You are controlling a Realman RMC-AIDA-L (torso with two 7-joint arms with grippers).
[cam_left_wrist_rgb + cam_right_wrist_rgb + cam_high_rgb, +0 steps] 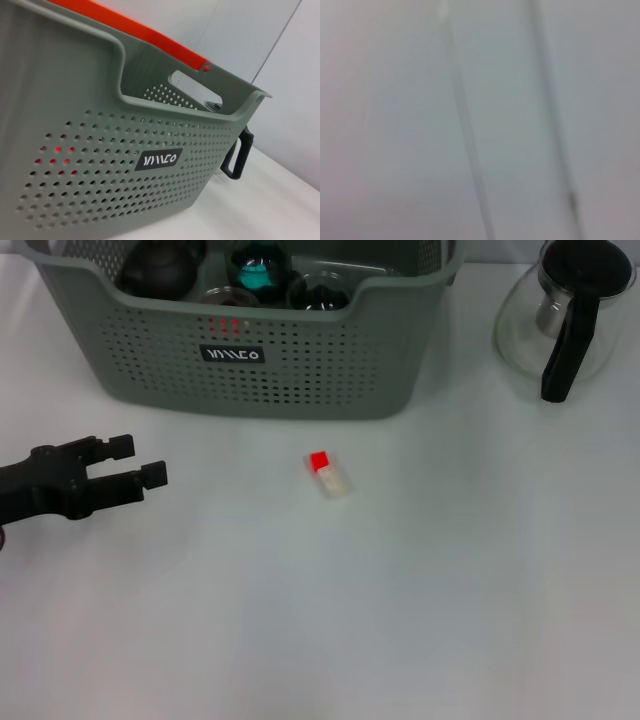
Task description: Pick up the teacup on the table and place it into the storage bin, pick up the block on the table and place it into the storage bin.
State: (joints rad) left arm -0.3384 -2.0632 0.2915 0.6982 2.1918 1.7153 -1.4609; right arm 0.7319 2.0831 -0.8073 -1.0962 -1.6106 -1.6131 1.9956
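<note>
The left claw (140,462) hovers at nine o'clock over the counter (420,600), fingers spread wide and holding nothing. The block (328,473), red-tipped, lies at centre, well apart from it. The storage bin (300,360) sits at twelve o'clock, cut off at the top, dark cups half hidden inside. The right claw is out of sight.

Grey-green perforated storage bin (125,165) with black label (160,159), a black handle (238,157) just beyond its corner.
</note>
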